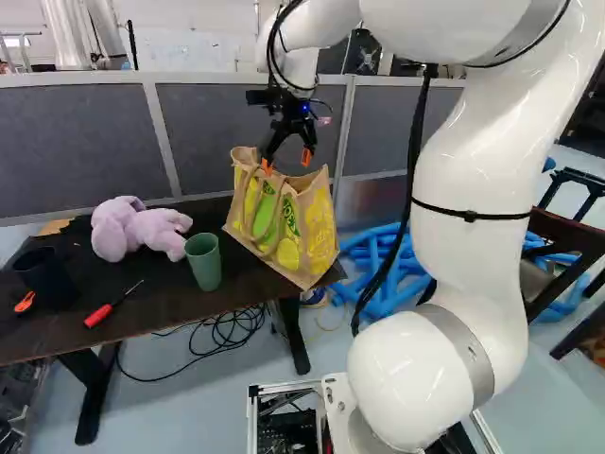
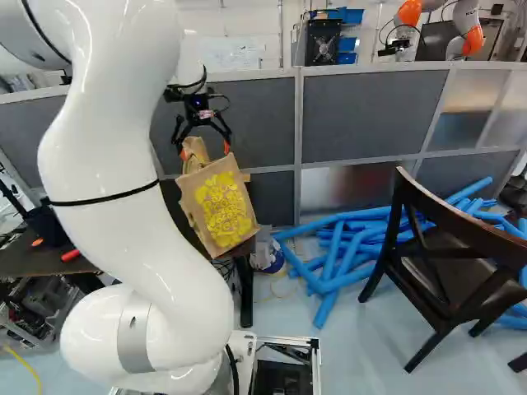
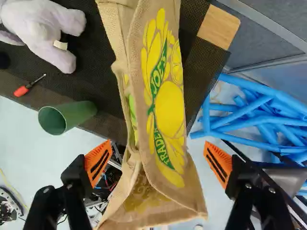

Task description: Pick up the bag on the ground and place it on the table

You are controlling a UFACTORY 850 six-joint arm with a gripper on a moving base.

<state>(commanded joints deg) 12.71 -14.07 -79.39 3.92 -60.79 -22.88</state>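
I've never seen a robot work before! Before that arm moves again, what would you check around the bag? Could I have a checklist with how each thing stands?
1. Gripper open, fingers apart on either side of the bag: ok.
2. Bag over the table rather than on the floor: ok, near the table's end.
3. Bag standing straight: not ok, it looks tilted in the right base view.
4. Whole bottom of the bag supported: cannot tell, one corner is very close to the edge.
5. Green cup apart from the bag: ok, a gap shows in the wrist view.
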